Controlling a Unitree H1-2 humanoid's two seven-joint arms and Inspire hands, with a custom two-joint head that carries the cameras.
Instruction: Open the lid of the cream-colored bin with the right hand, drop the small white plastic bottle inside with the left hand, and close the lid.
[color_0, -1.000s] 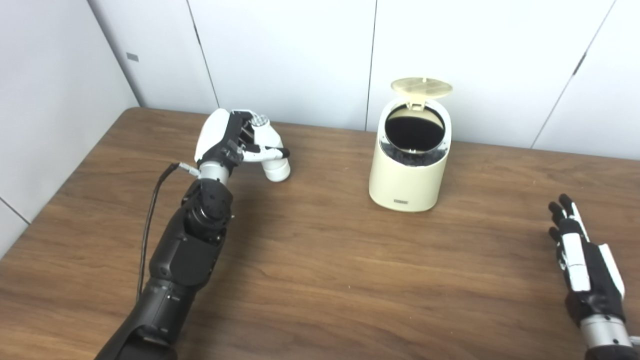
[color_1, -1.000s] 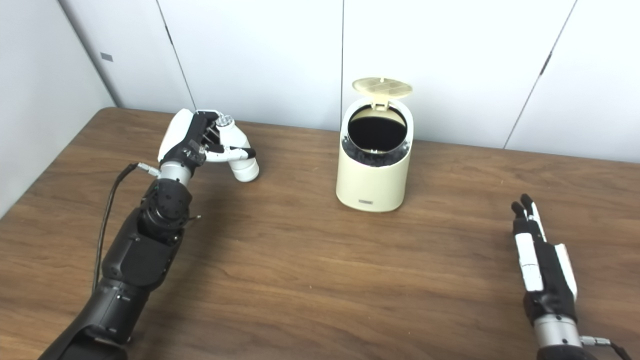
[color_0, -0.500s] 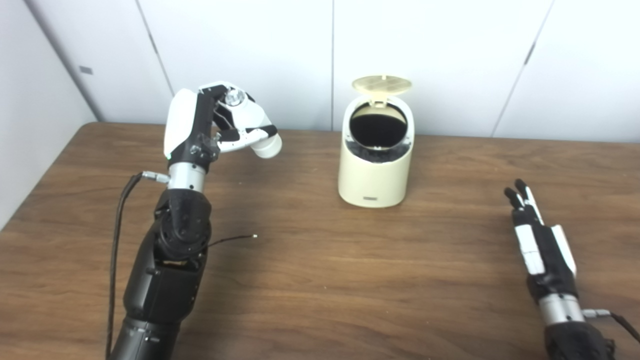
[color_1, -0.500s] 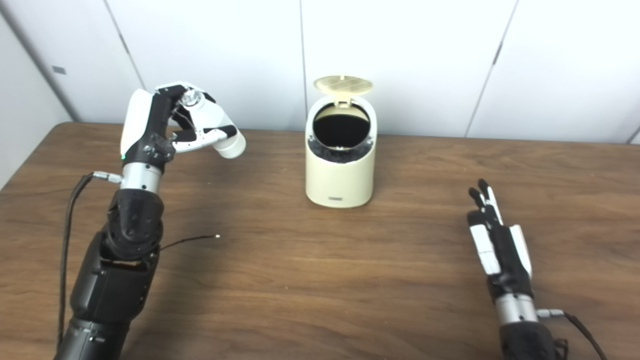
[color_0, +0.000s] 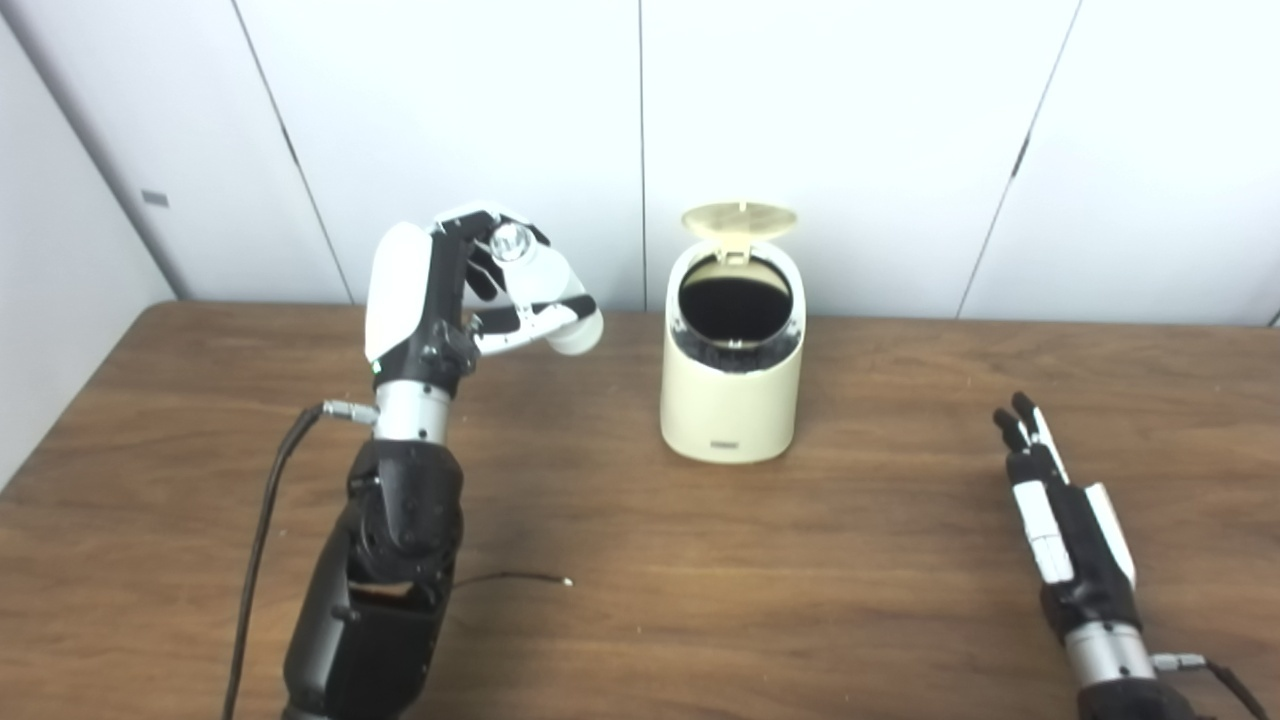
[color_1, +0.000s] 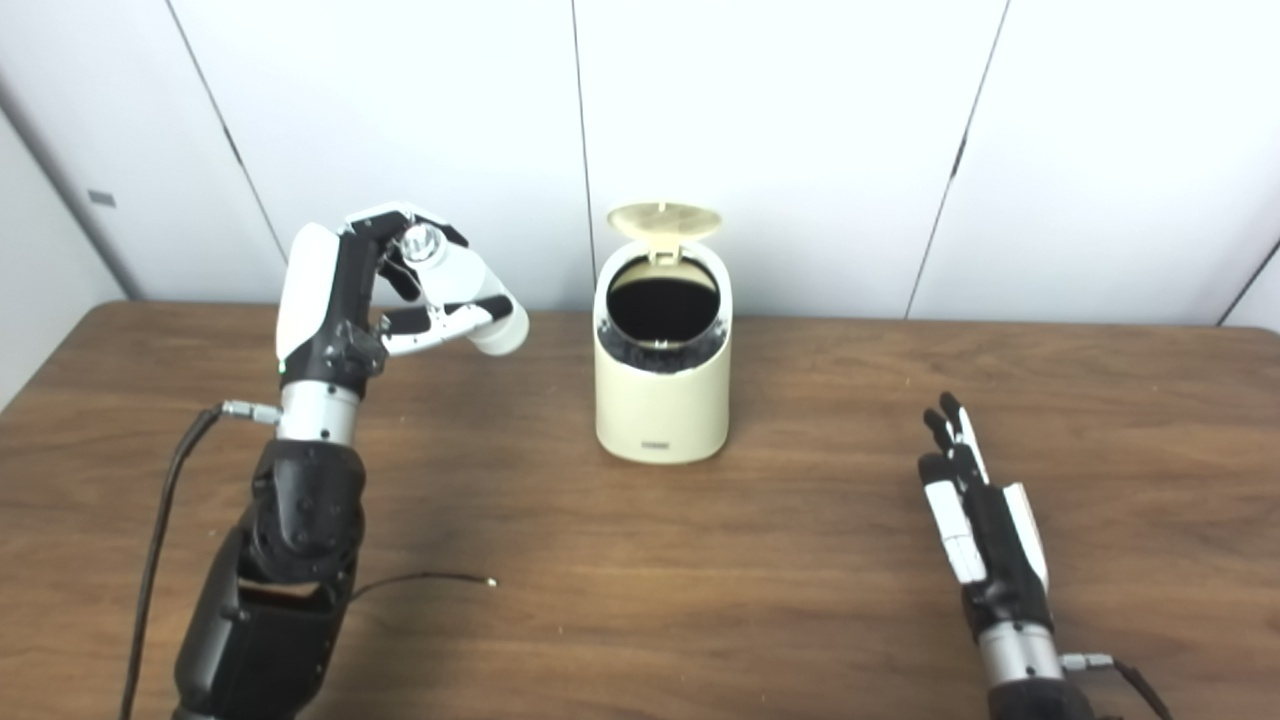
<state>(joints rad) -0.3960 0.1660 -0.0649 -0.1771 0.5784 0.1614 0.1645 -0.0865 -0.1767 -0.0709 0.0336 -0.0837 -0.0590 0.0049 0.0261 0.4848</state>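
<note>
left hand (color_0: 440, 300) raised above worktop (color_0: 640, 560), fingers (color_0: 530, 318) clasped round small white bottle (color_0: 545, 295), held tilted, left of cream bin (color_0: 730, 395). bin lid (color_0: 740, 218) stands open. right hand (color_0: 1065, 520) is held above worktop, fingers outstretched, empty, well apart from bin.

Open air is left between the raised left robot hand (color_0: 450, 290) and the bin (color_0: 730, 400). The bin's mouth is unblocked, its lid (color_0: 739, 218) tipped back toward the wall (color_0: 850, 130) behind.
</note>
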